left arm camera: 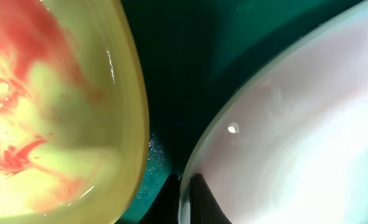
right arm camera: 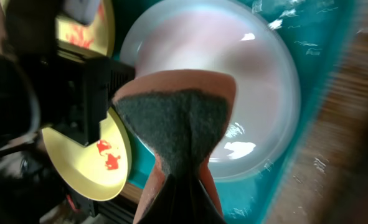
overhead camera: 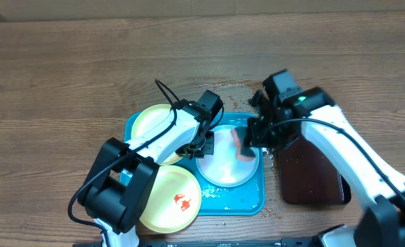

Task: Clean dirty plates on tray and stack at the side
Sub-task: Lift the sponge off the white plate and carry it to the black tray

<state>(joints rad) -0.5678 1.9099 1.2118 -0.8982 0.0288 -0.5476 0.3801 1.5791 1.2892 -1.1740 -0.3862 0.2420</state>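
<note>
Pinching a rust-red sponge (right arm camera: pixel 177 118) in the right tool (overhead camera: pixel 249 139), fingers closed as far as the squashed foam allows, dark scouring face bared toward the wrist camera. Moving it high over the part of the pale plate (overhead camera: pixel 223 168) nearest that tool, lifted well clear of the surface.

Directly opposite, across the same plate, clamping the rim with the left tool (left arm camera: pixel 184 202), closed down with one finger inside the rim and one outside. Judged a bracing hold, to stop the slick plate skating away under the scrubbing.

Beneath both tools, keeping the plate flat inside the turquoise tray (overhead camera: pixel 255 197), wet and glinting around it, presumably so the run-off collects there rather than on the wood.

Behind the left tool, on the side away from the sponge, leaving a first yellow plate (overhead camera: pixel 149 122) beside the wrist and a second yellow plate (overhead camera: pixel 166 204) under the forearm, the latter spotted with red sauce. Likely queued for the same treatment, so roughly the first of three in hand.

Outward of the right tool, showing a dark brown tray (overhead camera: pixel 312 175) on the wooden tabletop (overhead camera: pixel 65 68), just beside the turquoise one. Possibly the stacking spot; no plate there yet.
</note>
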